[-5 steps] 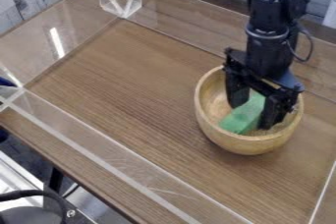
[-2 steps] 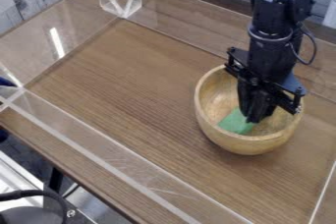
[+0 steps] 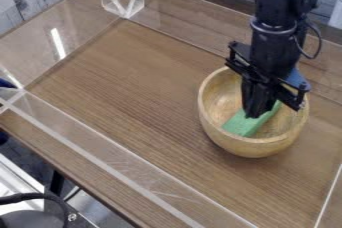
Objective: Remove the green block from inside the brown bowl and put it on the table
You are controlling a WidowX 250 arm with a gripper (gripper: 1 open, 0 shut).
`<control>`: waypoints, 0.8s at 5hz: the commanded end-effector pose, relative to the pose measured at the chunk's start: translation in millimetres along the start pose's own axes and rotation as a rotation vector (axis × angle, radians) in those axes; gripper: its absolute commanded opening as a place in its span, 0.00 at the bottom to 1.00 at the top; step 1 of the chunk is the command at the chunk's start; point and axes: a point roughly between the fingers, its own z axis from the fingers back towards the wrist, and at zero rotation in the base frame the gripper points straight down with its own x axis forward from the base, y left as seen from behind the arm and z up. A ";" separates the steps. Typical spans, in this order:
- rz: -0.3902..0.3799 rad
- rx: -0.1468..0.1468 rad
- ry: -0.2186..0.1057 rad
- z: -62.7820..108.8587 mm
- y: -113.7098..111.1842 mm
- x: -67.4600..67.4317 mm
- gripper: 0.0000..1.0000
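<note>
The brown bowl [image 3: 215, 125] sits on the table [image 3: 134, 82] at the right. Inside it lies the green block [image 3: 246, 125], tilted against the bowl's inner wall. My gripper [image 3: 262, 110] points straight down into the bowl, its black fingers drawn together above the block's middle. The block's lower end sticks out below and to the left of the fingertips. Its middle is hidden behind the fingers.
Low clear acrylic walls [image 3: 80, 142] edge the table on the left, front and back. A clear bracket [image 3: 123, 0] stands at the far left corner. Bare wood tabletop stretches left of the bowl.
The fingers stood wide apart around the block a second ago and have now closed above it. The hand has stayed over the bowl.
</note>
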 end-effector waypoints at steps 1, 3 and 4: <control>0.009 0.020 -0.096 32.8 5.5 8.2 0.00; 0.081 0.050 -0.156 69.8 30.9 8.1 0.00; 0.133 0.062 -0.182 86.4 51.0 5.3 0.00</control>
